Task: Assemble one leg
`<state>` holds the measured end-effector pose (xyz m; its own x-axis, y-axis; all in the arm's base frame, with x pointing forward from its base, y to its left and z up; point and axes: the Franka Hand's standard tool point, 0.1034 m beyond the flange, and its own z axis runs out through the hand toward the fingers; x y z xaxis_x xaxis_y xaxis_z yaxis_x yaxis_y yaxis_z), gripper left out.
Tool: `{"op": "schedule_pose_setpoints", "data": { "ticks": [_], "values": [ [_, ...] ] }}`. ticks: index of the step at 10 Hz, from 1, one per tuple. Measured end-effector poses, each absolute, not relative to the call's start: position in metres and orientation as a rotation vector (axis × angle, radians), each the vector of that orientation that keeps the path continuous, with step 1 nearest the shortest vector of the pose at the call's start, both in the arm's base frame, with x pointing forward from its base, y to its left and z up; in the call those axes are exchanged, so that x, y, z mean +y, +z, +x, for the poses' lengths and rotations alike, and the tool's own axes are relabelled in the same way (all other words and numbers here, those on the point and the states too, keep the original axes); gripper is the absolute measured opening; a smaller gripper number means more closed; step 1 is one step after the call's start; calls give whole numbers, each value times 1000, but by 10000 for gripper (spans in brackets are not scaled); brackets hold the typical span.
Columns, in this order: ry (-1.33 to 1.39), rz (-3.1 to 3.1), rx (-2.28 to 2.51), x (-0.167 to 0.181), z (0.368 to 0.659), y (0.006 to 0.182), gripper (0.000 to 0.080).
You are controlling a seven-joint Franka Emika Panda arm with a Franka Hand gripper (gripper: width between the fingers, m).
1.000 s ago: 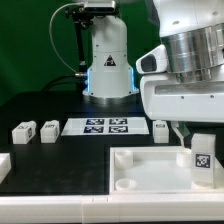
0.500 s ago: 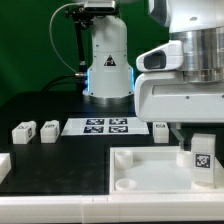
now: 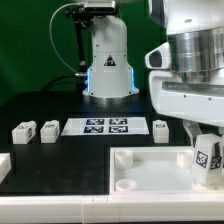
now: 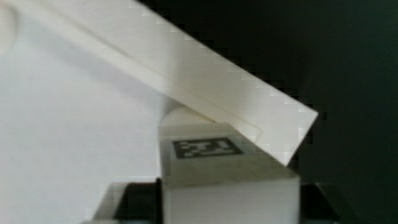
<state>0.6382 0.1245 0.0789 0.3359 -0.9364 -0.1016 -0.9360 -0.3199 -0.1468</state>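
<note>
Four legs show in the exterior view. A spare leg (image 3: 22, 130) and a second spare leg (image 3: 48, 128) stand on the black table (image 3: 60, 100) left of the marker board (image 3: 105, 126). A third spare leg (image 3: 162, 127) stands just right of it. The leg (image 3: 207, 158) I am working with stands under the gripper (image 3: 202, 140) at the near right, in the corner socket of the tray piece (image 3: 150, 172). It looks tilted, not plumb. I cannot tell from here whether its foot is fully seated, and the corner socket below it is hidden.

In the wrist view, the jaws are closed narrowly on the leg (image 4: 205, 150). The leg sits between them with its marker face toward the camera, so the gripper (image 4: 210, 205) holds this part and nothing else. The wall of the tray piece (image 4: 214, 80) runs diagonally close past the leg's tip, and part of the socket's rim is visible.

Hazards, in my judgement:
1. Tilt: a leg pressed down off-axis may catch the socket rim or jam instead of seating.
2. Downward force on a jammed leg may twist it in the grip or shove the tray piece across the table.
</note>
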Motion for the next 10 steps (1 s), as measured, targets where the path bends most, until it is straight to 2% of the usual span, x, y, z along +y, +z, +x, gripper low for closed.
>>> {"op": "schedule_pose_setpoints", "data": {
  "ticks": [3,6,7,8,9,10],
  "values": [
    [5,-1939,2117,123,637,76,312],
    [9,-1963,2095,126,635,75,305],
    [6,-1983,2078,125,635,74,396],
    [-4,-2142,1938,125,635,75,536],
    [-28,-2401,1680,127,636,79,613],
    [-52,-2477,1590,132,637,81,613]
  ]
}}
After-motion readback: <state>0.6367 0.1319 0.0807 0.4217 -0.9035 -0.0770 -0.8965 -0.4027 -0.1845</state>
